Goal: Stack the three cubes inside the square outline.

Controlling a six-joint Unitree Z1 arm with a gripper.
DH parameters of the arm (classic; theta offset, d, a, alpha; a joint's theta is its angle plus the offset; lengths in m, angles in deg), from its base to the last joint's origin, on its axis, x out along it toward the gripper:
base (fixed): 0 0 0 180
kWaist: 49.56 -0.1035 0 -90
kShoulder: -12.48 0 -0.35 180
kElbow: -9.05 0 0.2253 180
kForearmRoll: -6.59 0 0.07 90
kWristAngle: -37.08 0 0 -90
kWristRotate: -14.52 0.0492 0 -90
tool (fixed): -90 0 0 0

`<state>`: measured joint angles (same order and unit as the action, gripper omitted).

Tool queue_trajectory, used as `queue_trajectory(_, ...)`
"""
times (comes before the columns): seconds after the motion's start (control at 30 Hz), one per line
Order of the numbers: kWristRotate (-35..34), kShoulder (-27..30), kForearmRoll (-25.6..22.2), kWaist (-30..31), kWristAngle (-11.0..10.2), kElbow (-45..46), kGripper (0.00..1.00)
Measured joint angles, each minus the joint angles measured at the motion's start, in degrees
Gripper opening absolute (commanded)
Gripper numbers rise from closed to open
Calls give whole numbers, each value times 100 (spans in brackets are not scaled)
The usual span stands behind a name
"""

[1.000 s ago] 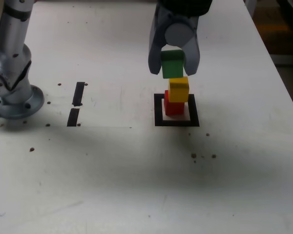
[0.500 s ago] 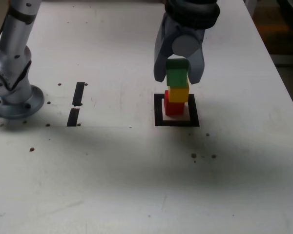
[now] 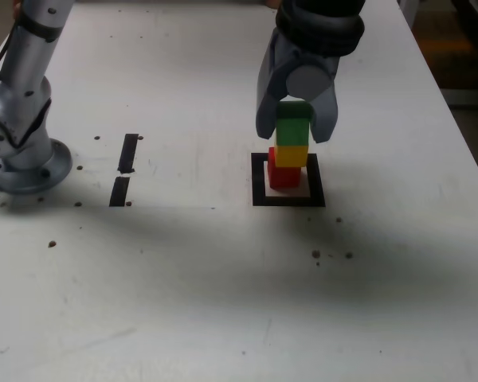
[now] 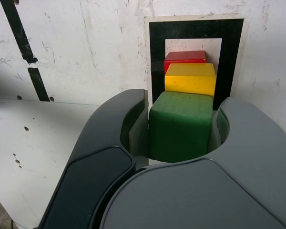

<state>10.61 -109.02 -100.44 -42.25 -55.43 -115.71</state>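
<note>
Inside the square outline [image 3: 259,188] [image 4: 155,57] the red cube [image 3: 284,177] [image 4: 185,56] rests on the white centre. The yellow cube [image 3: 291,154] [image 4: 190,80] sits on top of it, set slightly towards the exterior view's right. On the yellow one stands the green cube [image 3: 293,126] [image 4: 181,126]. My gripper [image 3: 293,132] [image 4: 181,110] comes down from above and is opening to let go of the green cube, one finger on each side. The green cube's underside looks to be touching the yellow cube.
The arm's metal base [image 3: 20,159] stands at the exterior view's left. Two short black tape strips [image 3: 128,153] [image 3: 120,191] lie between the base and the stack. Dark specks dot the white table [image 3: 223,302], whose edge runs down the exterior view's right.
My gripper has come down and shifted slightly to the exterior view's right with the green cube, from hovering above the yellow cube to setting it on top.
</note>
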Motion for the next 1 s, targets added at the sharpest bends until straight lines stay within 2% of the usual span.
queue_trajectory(0.13,25,-4,0,-1,-41,1,69)
queue_trajectory(0.33,57,-54,1,-30,-69,33,93)
queue_trajectory(0.4,67,-68,1,-50,-76,63,98)
queue_trajectory(0.67,69,-65,15,-83,-147,115,100)
queue_trajectory(1.0,65,201,56,-83,-111,150,100)
